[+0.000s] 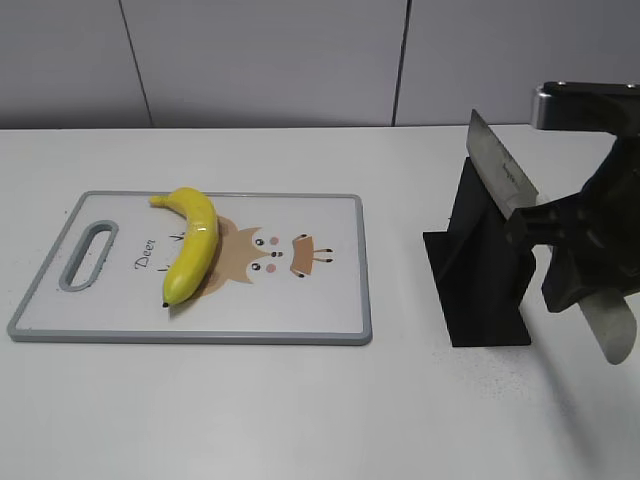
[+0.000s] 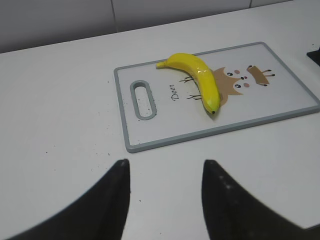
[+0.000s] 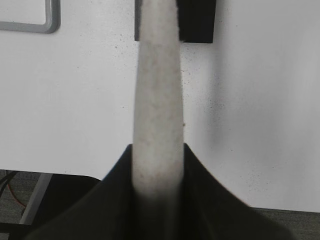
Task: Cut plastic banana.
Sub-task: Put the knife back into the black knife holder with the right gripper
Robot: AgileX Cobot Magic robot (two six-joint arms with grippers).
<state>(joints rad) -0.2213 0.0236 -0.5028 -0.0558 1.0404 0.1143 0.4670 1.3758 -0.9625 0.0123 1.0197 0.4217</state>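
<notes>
The plastic banana (image 1: 191, 241) is glossy yellow and lies on the left half of the grey-rimmed cutting board (image 1: 330, 336). It also shows in the left wrist view (image 2: 198, 79), on the board (image 2: 150, 145). My right gripper (image 1: 560, 255) is shut on the pale handle (image 3: 157, 100) of a knife. The steel blade (image 1: 498, 163) points up and to the left, above the black knife stand (image 1: 480, 280). My left gripper (image 2: 165, 167) is open and empty over bare table, short of the board's near edge. It is out of the exterior view.
The black stand's base (image 3: 197, 20) and a corner of the board (image 3: 30, 22) show at the top of the right wrist view. The white table's edge (image 3: 150, 177) runs just under the right gripper. A grey wall stands behind the table.
</notes>
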